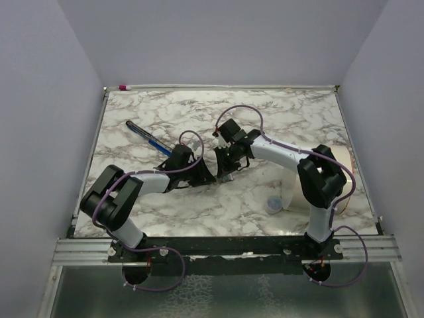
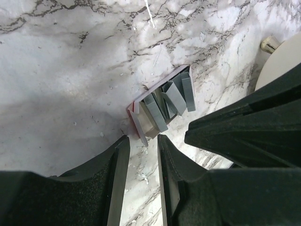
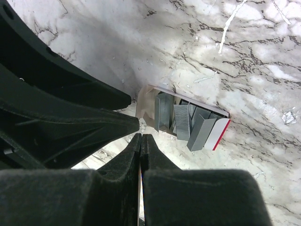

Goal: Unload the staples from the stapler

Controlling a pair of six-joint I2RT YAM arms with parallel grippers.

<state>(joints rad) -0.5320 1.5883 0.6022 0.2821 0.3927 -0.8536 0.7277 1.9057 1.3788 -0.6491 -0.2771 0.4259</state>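
The marble table [image 1: 278,112] fills the overhead view, walled in by plain grey panels. The two black-and-white arms lean in from the bottom edge and meet at the middle of the frame: the left arm [image 1: 142,182] reaches in from the lower left, the right arm [image 1: 285,156] from the right. A pale roll-shaped thing [image 1: 290,189] stands at the right of centre, partly hidden behind the right arm. A long blue-black pen [image 1: 148,138] lies on a slant in the upper left, its lower end close by the left gripper.

Seen from its wrist, the left gripper [image 2: 142,141] sits at the bottom middle with its jaws a narrow gap apart and nothing between them. The right gripper [image 3: 141,137] has its fingers pressed together, and I see nothing gripped between them. The two grippers are close beside each other, tips pointing down at the marble.

Just past both sets of tips lies a small white box [image 3: 220,133] with a pink-red edge, flat on the table. Inside it the staples [image 3: 181,121] lie as short grey strips, jumbled and leaning on one another.

The stapler I cannot make out in any view.
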